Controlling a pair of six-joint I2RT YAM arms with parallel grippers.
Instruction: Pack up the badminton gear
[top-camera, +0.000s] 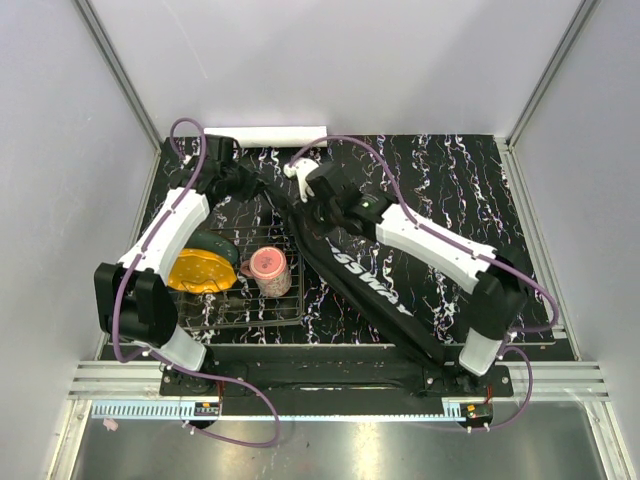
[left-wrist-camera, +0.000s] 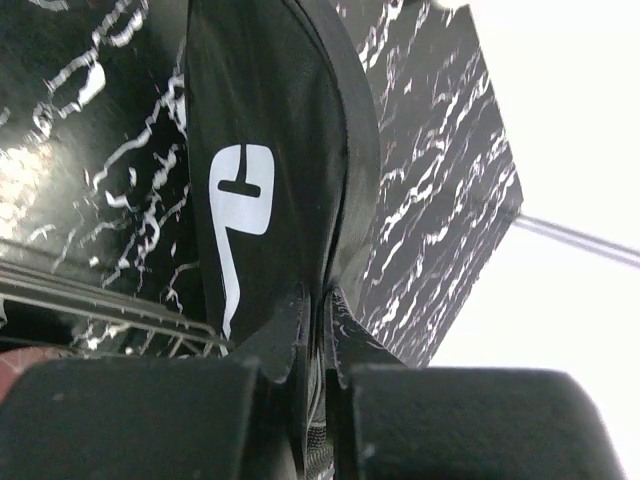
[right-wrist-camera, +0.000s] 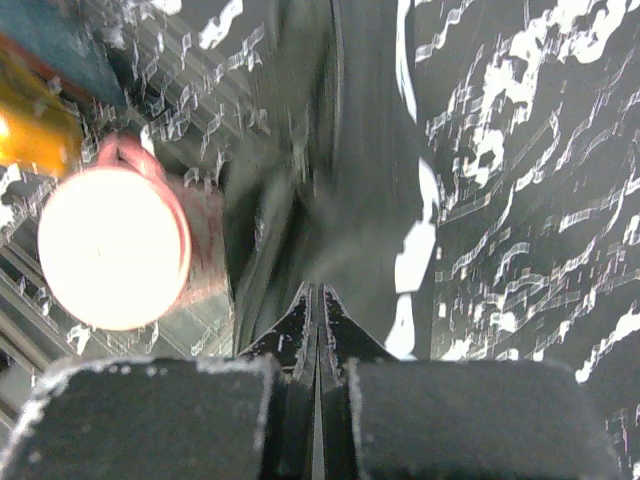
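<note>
Black bag (top-camera: 370, 275), far-left corner to near edge: left gripper (left-wrist-camera: 318, 330) and right gripper (right-wrist-camera: 318, 310) both pinch its fabric. Suggest left anchors taut, right pulls straight along the seam.

Pink cup (top-camera: 269, 270) on wire rack (top-camera: 262, 312), yellow-black object (top-camera: 200, 271) beside it

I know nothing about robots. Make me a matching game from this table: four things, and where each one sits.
1 long black fabric bag with white lettering
2 pink cup
3 white tube
4 round yellow-and-black object

A far edge of the table
B upside down on the wire rack
C left of the cup, beside the left arm
D diagonally across the table

Pairs: 1-D, 2-B, 3-A, 4-C.
</note>
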